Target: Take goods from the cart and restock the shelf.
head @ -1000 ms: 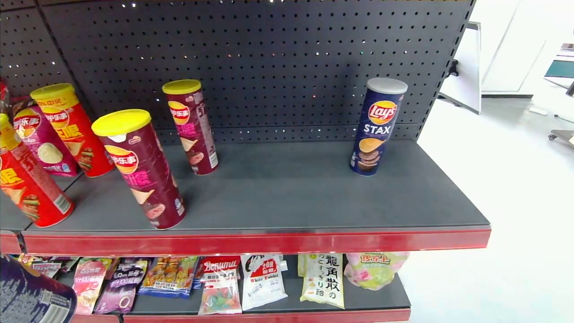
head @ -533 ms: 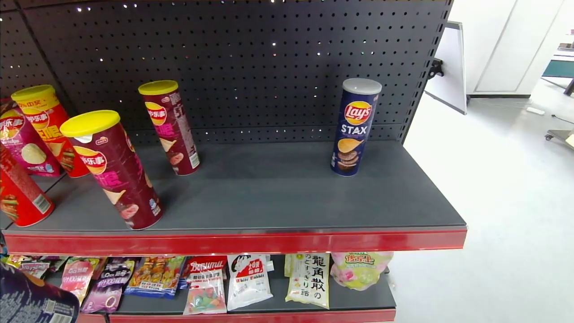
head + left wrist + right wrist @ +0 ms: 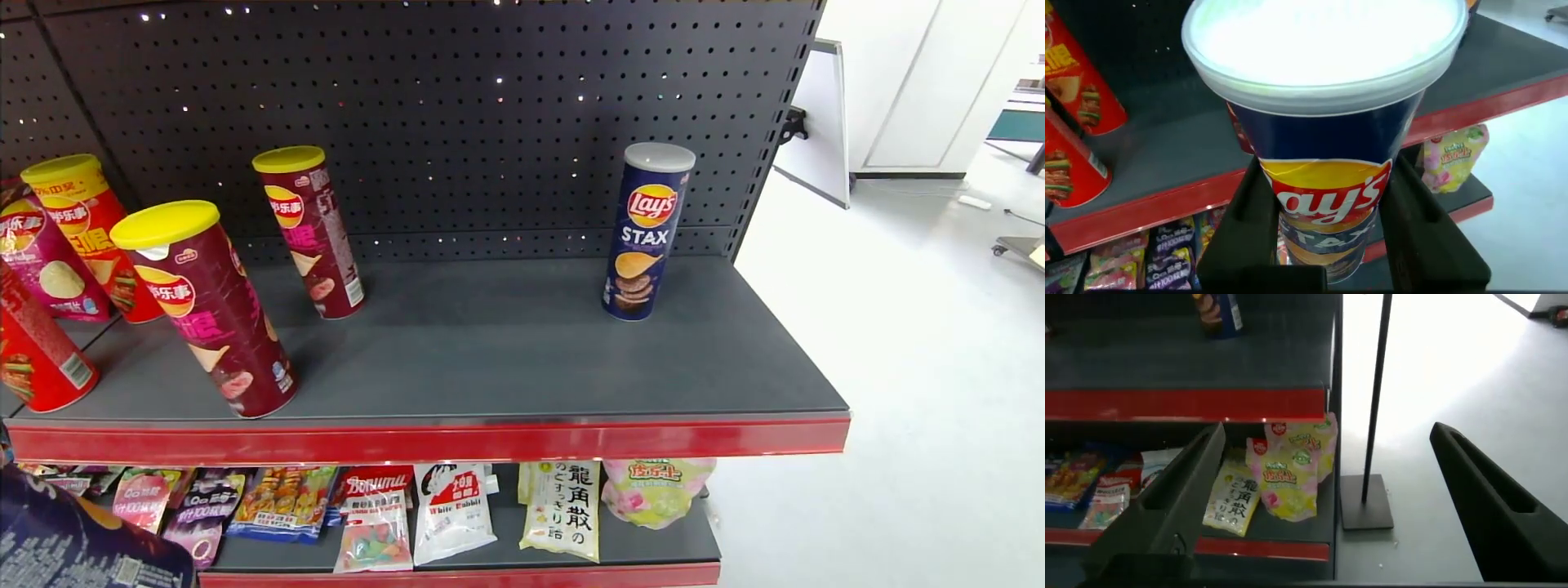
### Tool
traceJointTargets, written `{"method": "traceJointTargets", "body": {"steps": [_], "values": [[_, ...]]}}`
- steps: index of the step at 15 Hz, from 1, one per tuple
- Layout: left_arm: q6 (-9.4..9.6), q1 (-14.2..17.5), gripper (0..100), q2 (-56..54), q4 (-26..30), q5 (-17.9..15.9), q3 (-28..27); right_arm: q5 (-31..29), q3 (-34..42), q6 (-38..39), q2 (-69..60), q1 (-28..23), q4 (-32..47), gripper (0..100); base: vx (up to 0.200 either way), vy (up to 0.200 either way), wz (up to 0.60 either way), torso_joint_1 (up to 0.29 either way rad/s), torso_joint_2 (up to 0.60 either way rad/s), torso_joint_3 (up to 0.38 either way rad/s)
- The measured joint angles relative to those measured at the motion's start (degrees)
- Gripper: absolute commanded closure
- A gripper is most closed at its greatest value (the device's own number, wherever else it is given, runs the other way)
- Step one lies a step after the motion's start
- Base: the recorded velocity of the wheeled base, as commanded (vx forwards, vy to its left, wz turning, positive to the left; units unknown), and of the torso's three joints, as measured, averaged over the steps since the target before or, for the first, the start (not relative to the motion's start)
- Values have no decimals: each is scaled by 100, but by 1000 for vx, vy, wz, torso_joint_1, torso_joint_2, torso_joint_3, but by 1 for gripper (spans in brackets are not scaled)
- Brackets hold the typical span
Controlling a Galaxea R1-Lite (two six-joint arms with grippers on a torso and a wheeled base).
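Backdrop: dark pegboard (image 3: 457, 122) is rising behind the shelving, with pale floor (image 3: 939, 367) stretching away on the robot's right.
Upper level: grey upper shelf (image 3: 506, 359) with a red front lip (image 3: 424, 441) is carrying upright cans.
Task item: held navy can (image 3: 1327, 147) with a white lid is sitting upright in the left gripper, in front of the shelving toward its left end; its dark body is showing at the near left corner of the head view (image 3: 73, 543).
Left arm: left gripper (image 3: 1327, 224) is clamping the can's lower body, one black finger (image 3: 1237, 216) pressing on each side.
Right arm: right gripper (image 3: 1331, 506) is hanging with its fingers spread wide and nothing between them, facing the shelving's right end.
Matching stock: shelved navy can (image 3: 647, 233) is standing upright near the back right of the upper shelf, well apart from the others.
Other stock: two maroon cans with yellow lids are standing on the left half, one near the front (image 3: 204, 310), one near the pegboard (image 3: 310, 233); red cans (image 3: 37, 351) are standing at the far left.
Lower level: snack bags (image 3: 453, 510) are lying in a row on the lower shelf (image 3: 661, 543), a pale green bag (image 3: 657, 490) ending the row on the right.
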Motion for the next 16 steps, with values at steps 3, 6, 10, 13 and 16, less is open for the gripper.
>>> {"method": "traceJointTargets", "body": {"steps": [3,6,10,13,16], "values": [[-2,-5,100,228,15,0,88,40,-1185,112,1673,61,-101,0,0,0,0,0,0,0],[-28,-2,100,523,20,6,46,169,-2131,-35,3734,96,-729,0,0,0,0,0,0,0],[-26,-2,100,680,17,26,22,2504,-3071,-399,6064,50,-1910,0,0,0,0,0,0,0],[-17,-2,100,683,22,33,-11,3221,-3572,-845,7285,-38,-2349,0,0,0,0,0,0,0],[-15,-5,100,686,99,20,-55,3679,-4129,-1141,8313,-121,-2940,0,0,0,0,0,0,0]]}}
